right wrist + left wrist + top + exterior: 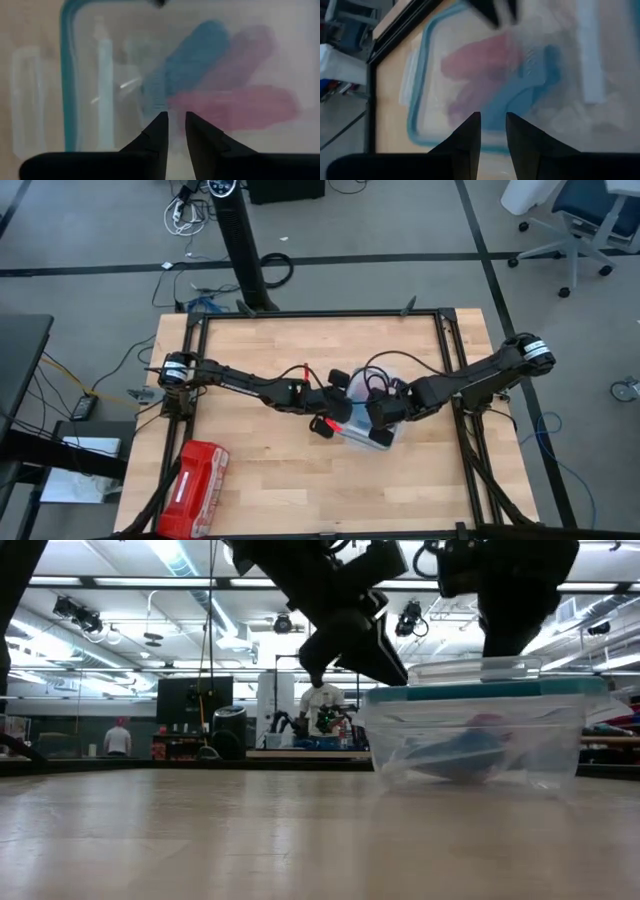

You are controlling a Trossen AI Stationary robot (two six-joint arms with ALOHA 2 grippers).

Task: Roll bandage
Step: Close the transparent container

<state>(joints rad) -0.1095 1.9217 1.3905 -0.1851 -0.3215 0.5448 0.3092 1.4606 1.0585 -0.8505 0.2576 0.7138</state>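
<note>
From above, the left gripper [338, 412] and right gripper [378, 420] met over a clear container [392, 442] at mid-table, their arms hiding its contents; a red pouch [196, 485] lay well apart. At table height, the bandage [462, 757] showed dimly through the container's wall. Each wrist view showed fingers [470, 135] [159, 134] narrowly parted, holding nothing, above the blurred blue bandage and pink rolls [240, 107].

Clear plastic container [392, 437] with teal-rimmed lid [490, 690], right of table centre, held red-pink fabric rolls [240, 107]. Red zip pouch [196, 487] lay at near-left corner of the wooden table [260, 480]. A person [118, 739] stood far behind.
</note>
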